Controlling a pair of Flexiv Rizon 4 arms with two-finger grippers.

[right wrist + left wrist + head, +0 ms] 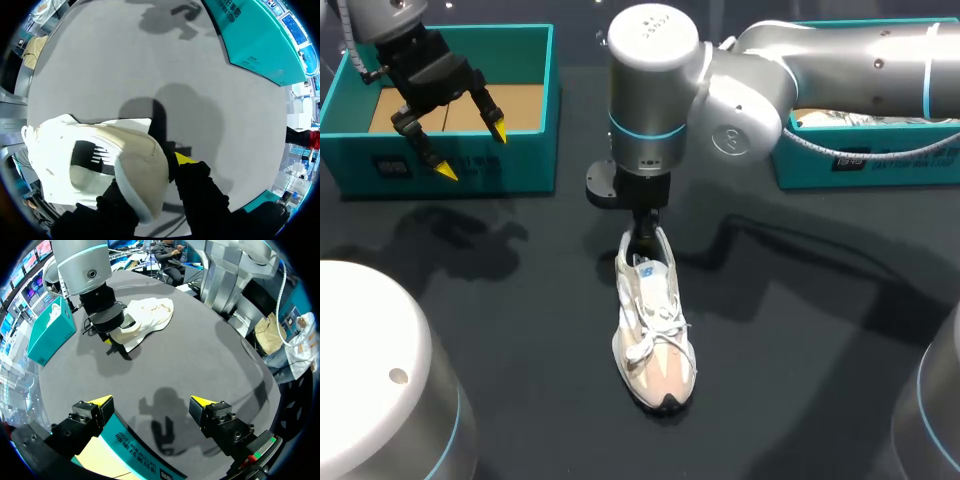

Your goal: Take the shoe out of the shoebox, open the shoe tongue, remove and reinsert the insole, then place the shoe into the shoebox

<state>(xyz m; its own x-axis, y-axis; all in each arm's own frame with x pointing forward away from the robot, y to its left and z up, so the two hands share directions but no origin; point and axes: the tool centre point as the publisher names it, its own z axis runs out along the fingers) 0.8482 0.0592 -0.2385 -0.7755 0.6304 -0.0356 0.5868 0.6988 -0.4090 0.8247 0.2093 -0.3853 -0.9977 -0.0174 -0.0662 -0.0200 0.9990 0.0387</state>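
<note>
A white and beige sneaker (pixel 655 330) lies on the dark table, toe toward the front edge. In the left wrist view the sneaker (pixel 145 315) shows far ahead. My right arm comes in from the right past the middle. Its gripper (pixel 642 235) stands over the heel. In the right wrist view the heel collar of the sneaker (pixel 100 155) sits clamped in the right gripper (pixel 150 175), one yellow fingertip (pixel 182 159) outside the heel, the other hidden. My left gripper (pixel 472 152) (pixel 150 401) hangs open and empty over the left teal shoebox (pixel 450 35).
A second teal shoebox (pixel 860 165) stands at the back right under my right arm, with pale contents inside. The left shoebox (pixel 125 450) shows a bare cardboard floor. White robot bases (pixel 370 370) rise at the front corners.
</note>
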